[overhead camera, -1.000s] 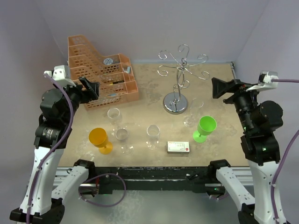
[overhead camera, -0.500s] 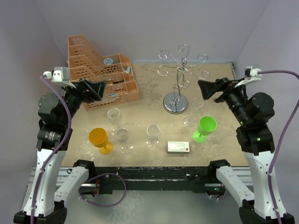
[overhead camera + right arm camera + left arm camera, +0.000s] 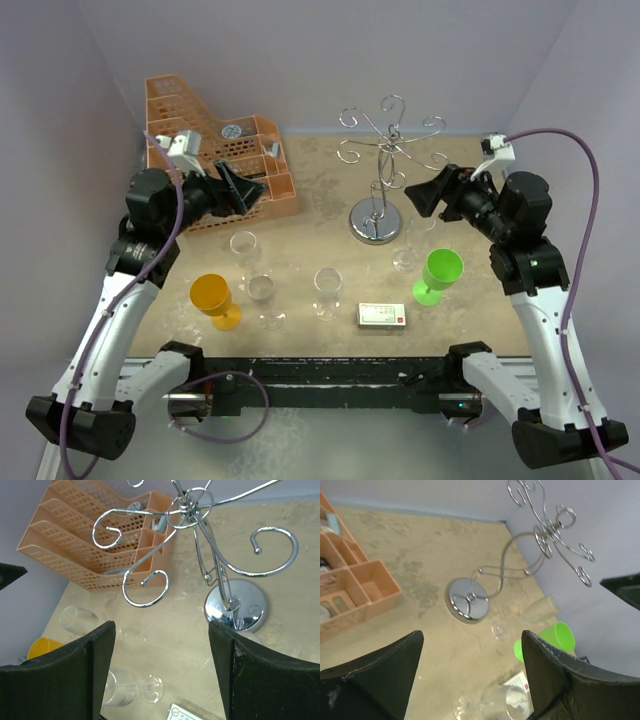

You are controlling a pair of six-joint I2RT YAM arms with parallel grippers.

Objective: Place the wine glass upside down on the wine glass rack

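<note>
Orange lattice basket (image 3: pixel 215 165) sits just beside and beyond the left gripper (image 3: pixel 240 190), small items in its front compartments; wine glass rack (image 3: pixel 385 170) stands just left of the right gripper (image 3: pixel 428 195); both grippers are spread wide, holding nothing; a clear wine glass (image 3: pixel 327 290) stands upright between them, on the near side.

We see a table (image 3: pixel 320 195) of mottled beige and tan, blotched darker in patches, against pale lilac walls (image 3: pixel 300 60). At upper left the lattice basket (image 3: pixel 190 125) is salmon orange with a grid of small holes. The wine glass rack (image 3: pixel 376 220) at upper centre is mirror-bright chrome. Lower left stands a yellow-orange goblet (image 3: pixel 214 298), lower right a lime green goblet (image 3: pixel 438 275). The wine glasses (image 3: pixel 327 283) are colourless and clear. The small box (image 3: pixel 381 316) is white with a red mark. Both the left gripper (image 3: pixel 470 645) and the right gripper (image 3: pixel 160 630) are matt black.
</note>
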